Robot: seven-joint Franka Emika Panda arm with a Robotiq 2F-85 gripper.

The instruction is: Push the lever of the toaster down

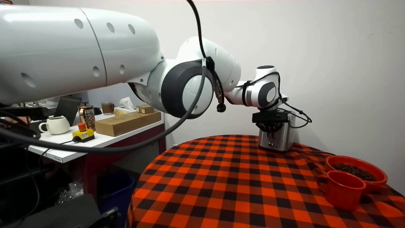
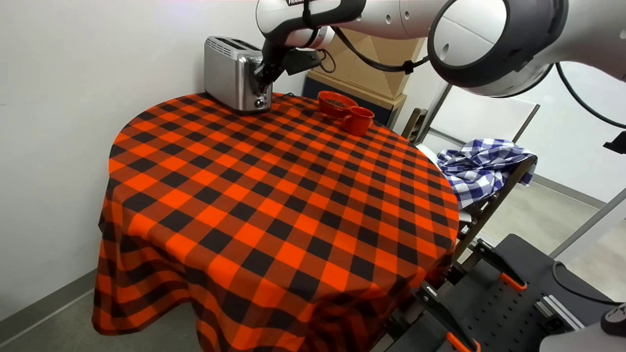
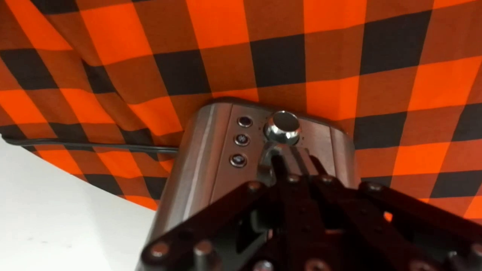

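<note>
The silver toaster [image 1: 286, 139] stands upright at the table's far edge by the wall; it also shows in both exterior views [image 2: 222, 80] and in the wrist view [image 3: 194, 169]. Its end panel has a round knob [image 3: 283, 128] and a column of small buttons [image 3: 241, 139]. My gripper [image 3: 296, 151] is shut, fingertips together, in front of this panel just above the knob. It points downward in both exterior views [image 1: 270, 133] [image 2: 260, 87]. A shiny piece that looks like the lever [image 3: 266, 159] lies beside and under the fingertips, partly hidden. I cannot tell whether they touch it.
A red bowl [image 1: 378, 172] of dark beans and a red mug [image 1: 345, 193] stand on the red-black checked tablecloth [image 2: 274, 205], to one side of the toaster. A black cord [image 3: 94, 145] runs from the toaster. The wall [image 2: 122, 54] is close behind it.
</note>
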